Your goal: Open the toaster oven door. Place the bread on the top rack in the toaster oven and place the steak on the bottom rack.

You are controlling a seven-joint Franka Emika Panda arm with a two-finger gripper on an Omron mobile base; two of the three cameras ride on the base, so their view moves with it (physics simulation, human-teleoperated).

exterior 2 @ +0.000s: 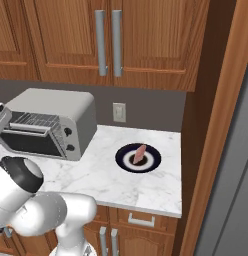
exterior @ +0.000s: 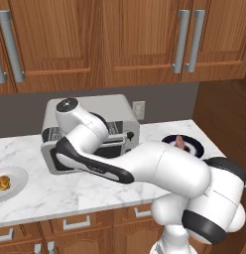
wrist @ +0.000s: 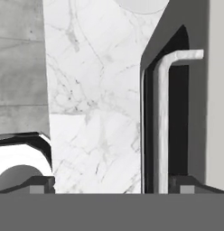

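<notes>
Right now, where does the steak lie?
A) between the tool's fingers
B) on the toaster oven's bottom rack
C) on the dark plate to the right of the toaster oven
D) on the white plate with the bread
C: the pinkish steak rests on the dark plate on the counter, right of the toaster oven.

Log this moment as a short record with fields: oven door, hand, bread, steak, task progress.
oven door: toaster oven door partly open, tilted outward from the toaster oven
hand: hand open, right beside the door handle, not closed on it
bread: bread on a white plate, left of the oven
steak: steak on a dark plate, right of the oven
task progress: nothing on the racks yet
</notes>
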